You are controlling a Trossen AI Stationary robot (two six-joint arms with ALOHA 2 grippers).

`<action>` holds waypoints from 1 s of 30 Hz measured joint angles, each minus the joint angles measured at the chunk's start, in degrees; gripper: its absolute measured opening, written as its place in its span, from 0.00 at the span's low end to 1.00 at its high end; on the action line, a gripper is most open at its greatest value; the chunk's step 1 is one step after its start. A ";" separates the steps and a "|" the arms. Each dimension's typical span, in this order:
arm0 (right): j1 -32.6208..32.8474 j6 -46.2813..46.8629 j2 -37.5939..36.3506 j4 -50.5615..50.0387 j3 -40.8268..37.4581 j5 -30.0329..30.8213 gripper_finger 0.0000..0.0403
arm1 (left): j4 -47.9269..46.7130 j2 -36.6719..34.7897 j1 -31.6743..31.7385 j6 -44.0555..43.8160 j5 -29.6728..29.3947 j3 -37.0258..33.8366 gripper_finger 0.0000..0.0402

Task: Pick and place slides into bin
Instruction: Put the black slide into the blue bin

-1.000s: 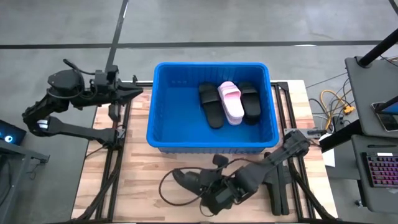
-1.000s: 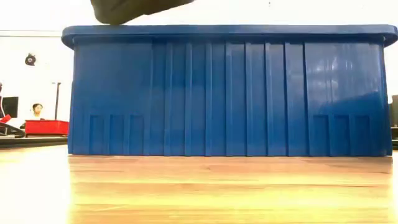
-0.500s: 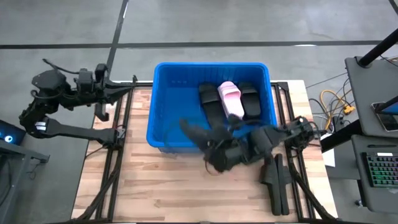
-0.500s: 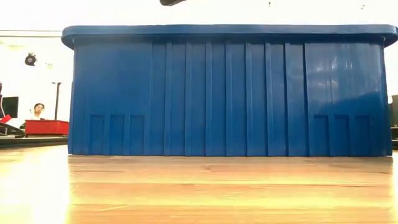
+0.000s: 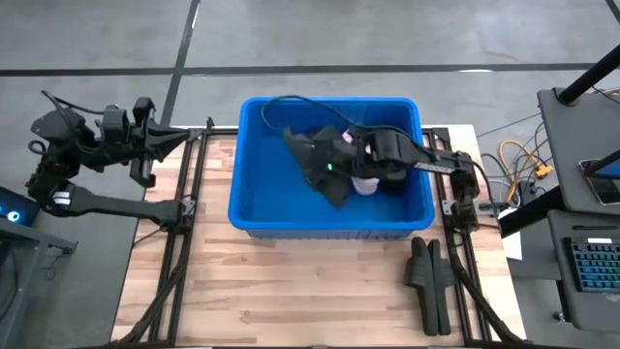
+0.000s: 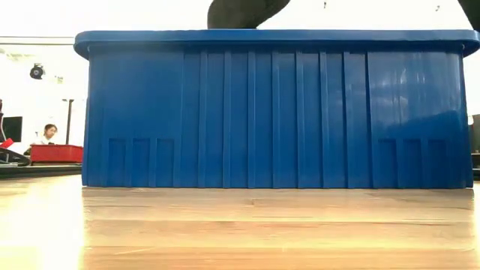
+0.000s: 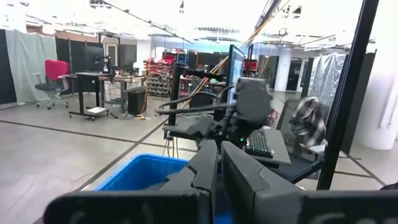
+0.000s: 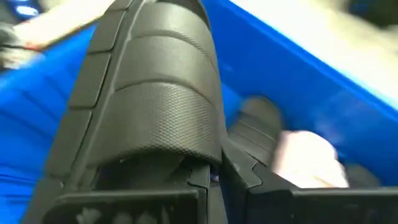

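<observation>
Over the bin (image 5: 254, 208), the right pincer (image 5: 325, 158), clamped on a black slide (image 5: 308, 150), could release early, snagging the rim.

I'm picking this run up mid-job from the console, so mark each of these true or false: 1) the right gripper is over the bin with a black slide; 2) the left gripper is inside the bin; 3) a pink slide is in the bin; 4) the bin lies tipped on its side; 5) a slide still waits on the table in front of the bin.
1) True: the right gripper is shut on a black slide above the bin.
2) False: the left gripper is beside the bin, off the table's left edge.
3) True: a pink slide lies inside.
4) False: it stands upright.
5) False: no slide shows on the wooden table in front.
</observation>
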 joint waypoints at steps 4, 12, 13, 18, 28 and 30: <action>-2.49 -10.35 0.04 16.67 0.17 -14.57 0.02 | -0.02 -0.23 0.01 0.02 0.00 0.00 0.02; -6.71 -18.75 -1.00 35.82 0.55 -22.12 0.02 | -0.02 -0.69 -0.01 0.02 0.00 0.00 0.02; -7.25 -18.66 -1.15 34.46 0.55 -19.23 0.02 | 0.00 -0.71 -0.01 0.04 0.00 0.00 0.02; -9.11 -18.45 -1.40 34.81 0.48 -11.09 0.02 | 0.07 -1.28 0.00 0.22 -2.06 0.00 0.02; -9.70 -21.10 -2.47 23.22 0.74 -2.70 0.02 | 0.02 -3.07 0.01 0.24 -4.99 0.00 0.02; -9.55 -20.05 -2.78 15.94 0.75 0.92 0.02 | 0.11 -3.22 -0.01 0.24 -5.19 0.00 0.02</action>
